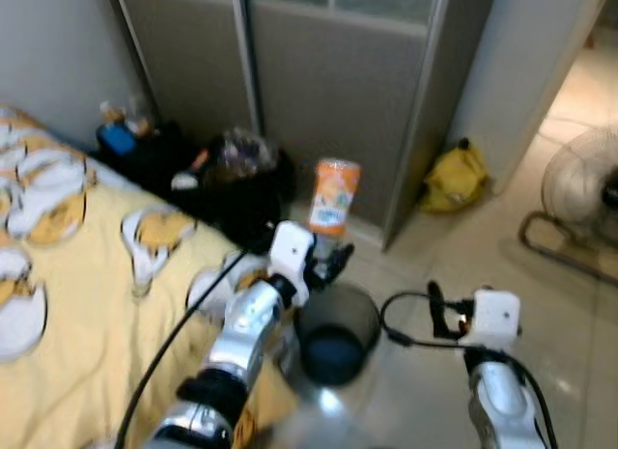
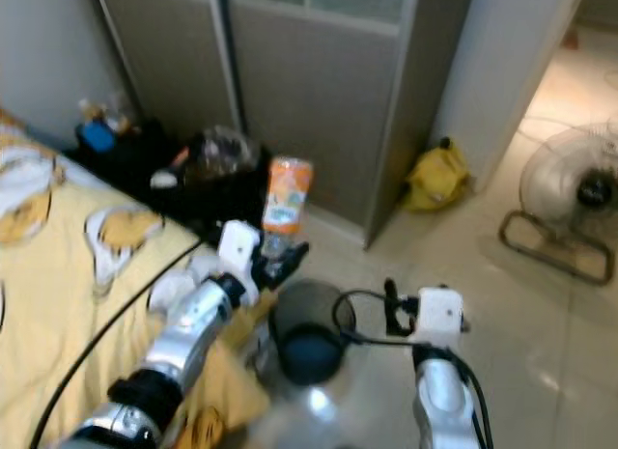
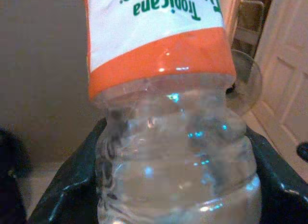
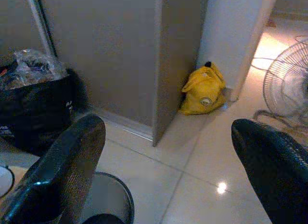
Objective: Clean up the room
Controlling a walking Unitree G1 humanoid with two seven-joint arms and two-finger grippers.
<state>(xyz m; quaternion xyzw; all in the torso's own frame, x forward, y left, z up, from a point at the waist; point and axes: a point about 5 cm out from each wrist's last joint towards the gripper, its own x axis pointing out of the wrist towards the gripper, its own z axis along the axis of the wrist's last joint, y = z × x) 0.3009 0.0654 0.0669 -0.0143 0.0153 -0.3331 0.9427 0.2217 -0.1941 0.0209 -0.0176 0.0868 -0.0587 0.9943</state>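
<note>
Left tool [image 1: 333, 259] pinching the Tropicana bottle [image 1: 333, 195] near its lower end, long axis upright, held just above and behind the open bin [image 1: 336, 331] on the floor. Right tool [image 1: 436, 309] hovering spread and empty beside the bin's rim. Nothing blocking the drop; black bag [image 1: 241, 183], yellow bag [image 1: 454, 179] and fan [image 1: 579, 193] standing well apart, bed [image 1: 77, 304] alongside.

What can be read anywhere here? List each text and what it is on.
"Tropicana": green letters on the white and orange label of the plastic bottle held in the left gripper, seen upside down in the left wrist view.
Green letters at the label's edge: cut off, unreadable.
White marks on the black bag: too small and blurred to read.
Round badge on the yellow bag: too blurred to read.
</note>
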